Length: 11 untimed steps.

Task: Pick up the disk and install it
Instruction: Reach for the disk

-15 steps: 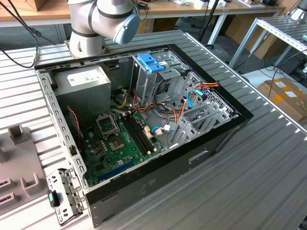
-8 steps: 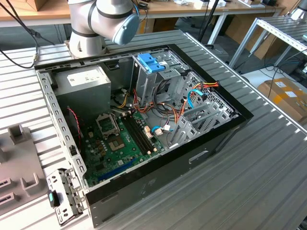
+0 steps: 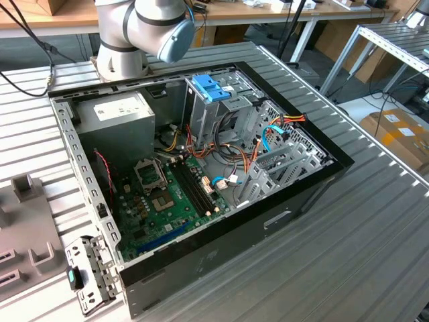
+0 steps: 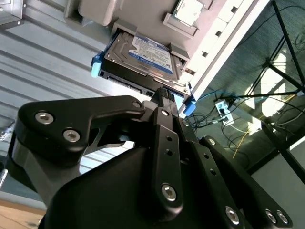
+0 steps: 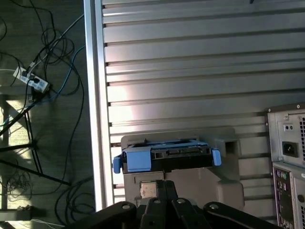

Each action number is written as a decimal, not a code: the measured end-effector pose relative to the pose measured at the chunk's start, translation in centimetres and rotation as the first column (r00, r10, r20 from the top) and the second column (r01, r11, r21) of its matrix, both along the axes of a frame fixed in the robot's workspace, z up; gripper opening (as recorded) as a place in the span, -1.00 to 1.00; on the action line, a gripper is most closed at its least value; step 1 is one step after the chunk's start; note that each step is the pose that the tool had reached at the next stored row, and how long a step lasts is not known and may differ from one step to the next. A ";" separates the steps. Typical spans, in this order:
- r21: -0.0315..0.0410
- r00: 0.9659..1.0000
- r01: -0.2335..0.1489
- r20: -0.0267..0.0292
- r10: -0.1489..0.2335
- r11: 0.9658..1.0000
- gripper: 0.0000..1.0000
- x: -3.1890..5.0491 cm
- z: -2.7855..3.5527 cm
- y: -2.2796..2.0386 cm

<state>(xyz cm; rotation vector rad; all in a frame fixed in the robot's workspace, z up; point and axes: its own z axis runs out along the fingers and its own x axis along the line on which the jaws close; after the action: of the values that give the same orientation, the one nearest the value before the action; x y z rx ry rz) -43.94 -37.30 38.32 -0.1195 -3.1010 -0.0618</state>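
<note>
The disk (image 4: 143,58) is a flat hard drive with a blue-and-white label, framed by a light-blue caddy rail (image 4: 96,67). It rests in a grey holder (image 4: 109,12) on the ribbed metal table. In the first wrist view the disk (image 5: 167,158) shows edge-on in the same holder (image 5: 190,188). My black gripper (image 4: 163,93) hangs right at the disk's near edge, and its linkage rises toward the disk (image 5: 159,186) in the first wrist view. I cannot make out whether it touches the disk.
The open computer case (image 3: 322,181) lies on the table with its grey drive cage and blue latch (image 3: 211,87), power-supply box (image 3: 114,114) and green motherboard (image 3: 161,201). Its rear panel (image 5: 288,162) stands beside the holder. The table edge (image 5: 97,95) drops to floor cables.
</note>
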 end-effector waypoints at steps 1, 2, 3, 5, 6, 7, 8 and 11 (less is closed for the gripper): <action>0.000 1.000 0.000 -0.006 0.000 1.000 -0.79 -0.01 -0.01 0.01; 0.000 1.000 0.000 -0.012 0.000 1.000 -0.79 0.00 0.00 0.00; 0.000 1.000 0.000 -0.017 0.000 1.000 -0.79 -0.01 0.00 0.01; -0.002 1.000 -0.006 -0.019 0.006 1.000 -0.79 0.00 0.00 0.15; -0.004 1.000 -0.018 -0.019 0.018 1.000 -0.79 0.00 -0.01 0.28; -0.006 0.999 -0.029 -0.019 0.029 1.000 -0.79 0.00 -0.03 0.38; -0.008 0.999 -0.049 -0.019 0.049 0.999 -0.79 0.00 -0.09 0.60; -0.018 0.998 -0.062 -0.017 0.062 0.998 -0.79 -0.40 -0.45 1.29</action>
<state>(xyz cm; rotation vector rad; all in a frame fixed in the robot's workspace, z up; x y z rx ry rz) -44.34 -36.01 37.87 -0.0241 -3.0869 -0.0308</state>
